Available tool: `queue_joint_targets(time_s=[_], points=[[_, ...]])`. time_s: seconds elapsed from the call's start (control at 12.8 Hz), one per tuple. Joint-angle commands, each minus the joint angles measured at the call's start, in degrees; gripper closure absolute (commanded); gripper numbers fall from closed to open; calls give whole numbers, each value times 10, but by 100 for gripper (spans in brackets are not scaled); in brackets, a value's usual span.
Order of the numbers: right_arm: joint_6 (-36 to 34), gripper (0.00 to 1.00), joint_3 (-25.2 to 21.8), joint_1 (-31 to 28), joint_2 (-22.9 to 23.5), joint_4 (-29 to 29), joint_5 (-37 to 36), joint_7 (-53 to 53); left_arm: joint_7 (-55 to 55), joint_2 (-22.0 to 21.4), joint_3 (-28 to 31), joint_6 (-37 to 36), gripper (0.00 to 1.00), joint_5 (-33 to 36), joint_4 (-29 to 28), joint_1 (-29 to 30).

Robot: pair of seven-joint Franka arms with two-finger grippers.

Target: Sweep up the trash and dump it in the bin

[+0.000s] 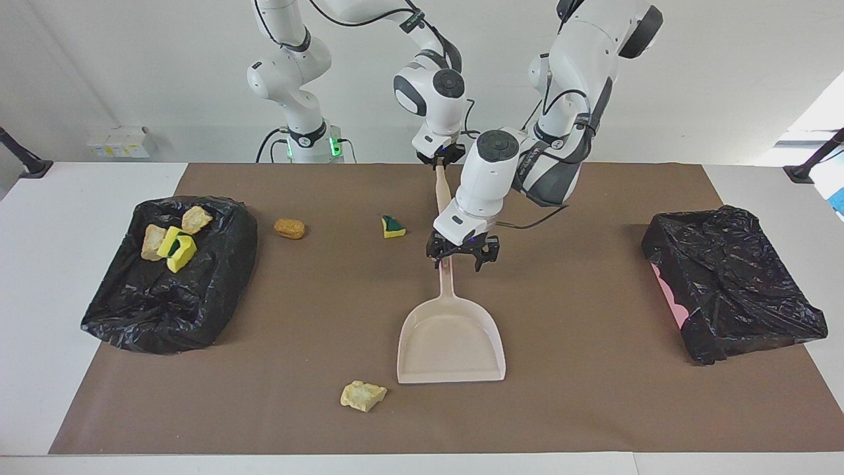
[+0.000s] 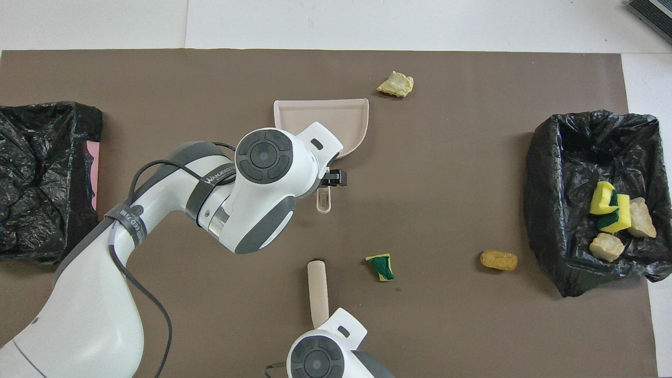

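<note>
The right gripper (image 1: pixel 440 165) is gripping the brush (image 1: pixel 442 188) handle. The left gripper (image 1: pixel 461 254), open, is hovering above the dustpan (image 1: pixel 451 336) handle. Trash (image 1: pixel 289 228), light and soft, is lying scattered; some is sitting in the bin (image 1: pixel 217 277).

A brown mat (image 1: pixel 593 409) covers the white table (image 1: pixel 39 297) across mid-frame, with a beige dustpan (image 1: pixel 452 340) low at centre and a beige brush (image 1: pixel 440 188) upper centre.
</note>
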Motion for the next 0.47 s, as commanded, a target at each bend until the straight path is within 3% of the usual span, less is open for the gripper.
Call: queue_joint_targets(time_s=[0.0, 0.16, 0.39], points=[[-2, 100, 0, -21, 7, 24, 11, 10, -19, 8, 0, 7, 0, 15, 3, -9], [-7, 100, -1, -36, -8, 24, 11, 10, -20, 16, 1, 9, 7, 21, 2, -15], [-67, 100, -2, -78, -47, 25, 10, 2, -22, 19, 0, 12, 22, 42, 2, -15]])
